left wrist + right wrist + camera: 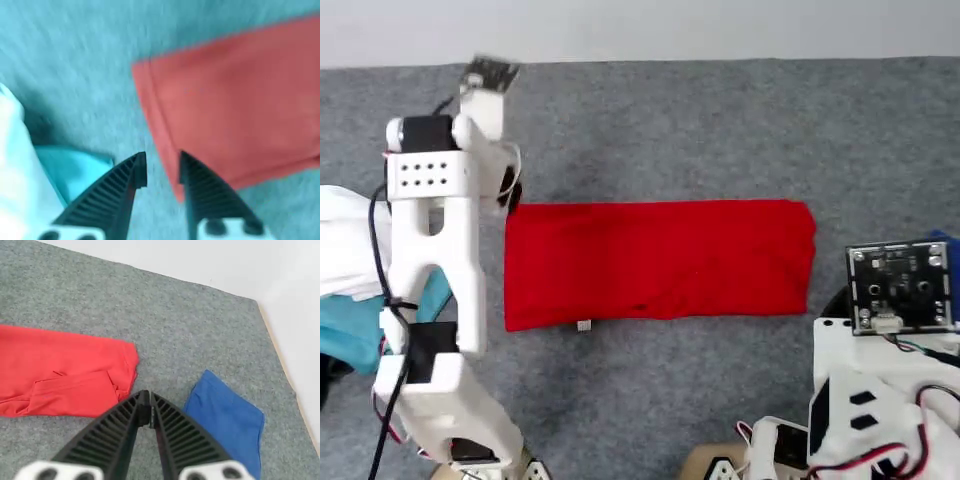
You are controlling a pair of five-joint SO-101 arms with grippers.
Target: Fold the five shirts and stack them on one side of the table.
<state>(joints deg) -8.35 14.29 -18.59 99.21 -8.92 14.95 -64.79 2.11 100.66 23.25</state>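
Grey felt (720,120) carries the red shirt (660,260) — our left gripper (162,161) narrowly parted at its edge, our right gripper (150,402) pinched together, empty.

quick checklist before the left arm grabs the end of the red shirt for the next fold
1. Red shirt lies flat as a long strip on the grey mat: ok.
2. Left gripper is open and empty at the shirt's short end: ok.
3. Right gripper is shut, empty and off the red cloth: ok.
4. Blue shirt lies apart from the red one, out of the fold's path: ok.
5. White shirt and teal shirt beside the left arm are neatly folded: cannot tell.
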